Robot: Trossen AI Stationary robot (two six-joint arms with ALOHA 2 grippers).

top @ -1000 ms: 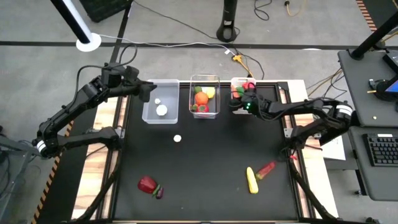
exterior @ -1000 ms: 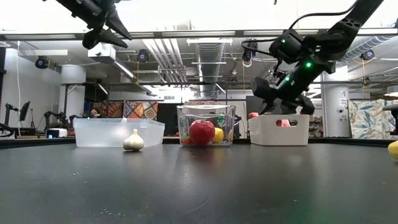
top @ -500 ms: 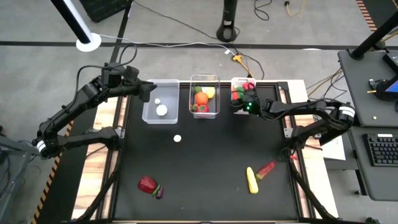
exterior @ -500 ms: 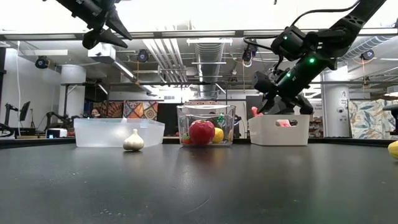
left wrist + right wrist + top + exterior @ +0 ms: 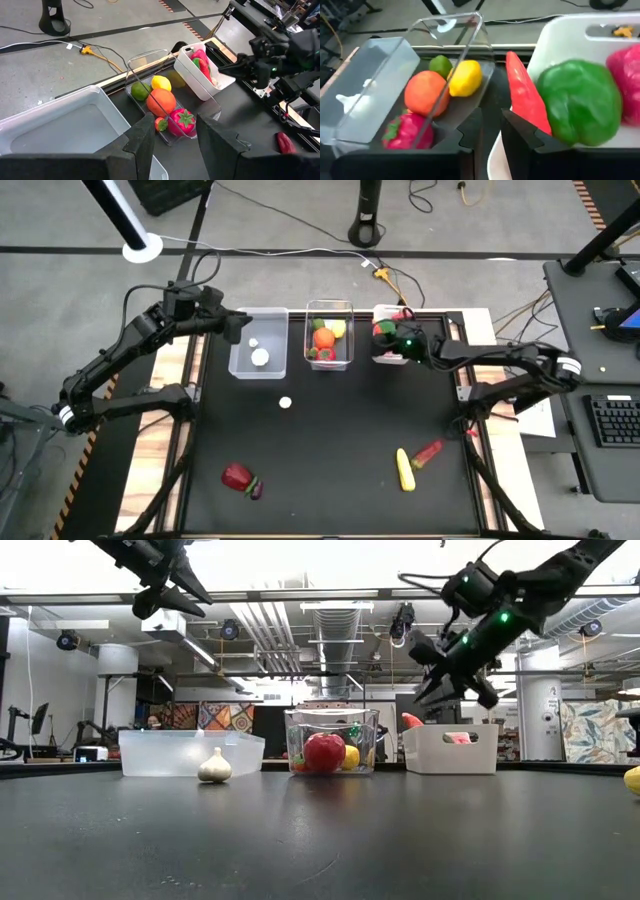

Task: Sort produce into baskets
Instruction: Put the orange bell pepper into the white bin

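No text, label, brand, number or sign can be read on anything in these views of the bench and room.

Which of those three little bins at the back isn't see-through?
The white bin on the right end of the row, holding a green pepper. The middle bin and left bin are both translucent plastic, so their contents show through the walls.

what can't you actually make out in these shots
- Small purple piece beside the red fruit, high view: too small to identify.
- White bin contents, low view: its opaque wall hides all but a bit of red above the rim and pink through the handle slot.
- Yellow item, low view: cut off by the right edge.
- Left translucent bin, left wrist view: the left gripper covers its near end.
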